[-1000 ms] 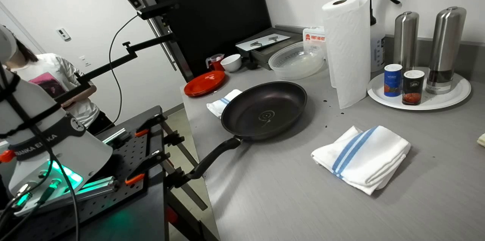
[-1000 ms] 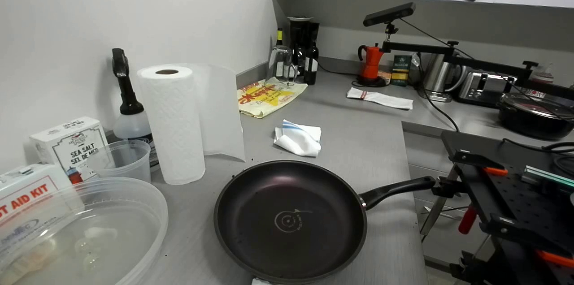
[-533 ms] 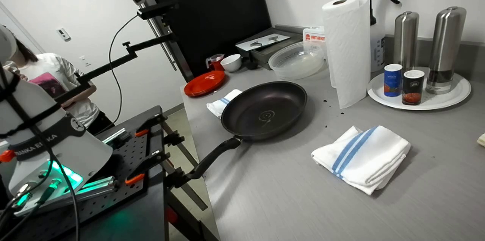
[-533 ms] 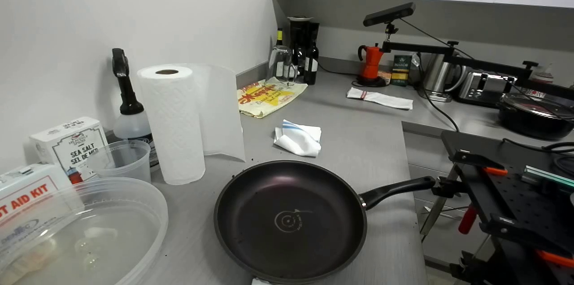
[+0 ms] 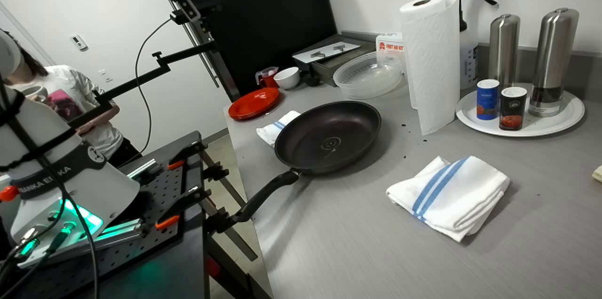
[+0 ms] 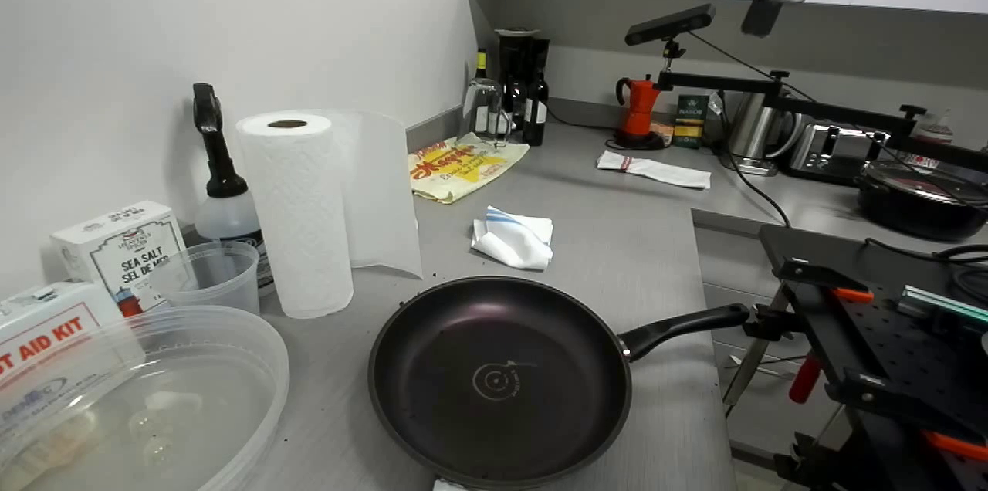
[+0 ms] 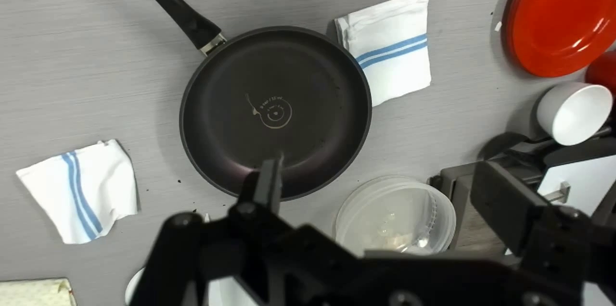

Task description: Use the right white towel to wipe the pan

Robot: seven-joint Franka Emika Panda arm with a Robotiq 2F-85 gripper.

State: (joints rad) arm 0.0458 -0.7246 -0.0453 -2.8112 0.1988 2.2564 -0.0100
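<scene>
Closest to the lens in the wrist view is the hand [image 7: 381, 178], its fingers [image 7: 505, 205] spread apart with nothing visible between them; it hangs high over the surface [image 7: 96, 80]. Below it the pan [image 7: 288, 80] rests right side up with no cloth in it. Whether its inside is dirty is too hard to make out, but the wiping looks wholly left to do. At the pan's rim lies a second striped towel [image 7: 394, 51], partly hidden; whether it runs under the pan or only beside it, I cannot tell. Farther out, well apart from the pan, is what I take to be the right white towel [image 7: 79, 193], rumpled, folded and ungripped. The task, then, seems to stand at its start: this towel has to be reached, grasped, carried to the pan and rubbed across its inside. Farther off, in an exterior view, a paper towel roll [image 5: 430, 59] stands upright and red plates [image 5: 254, 103] sit beyond the pan; neither seems called for.
</scene>
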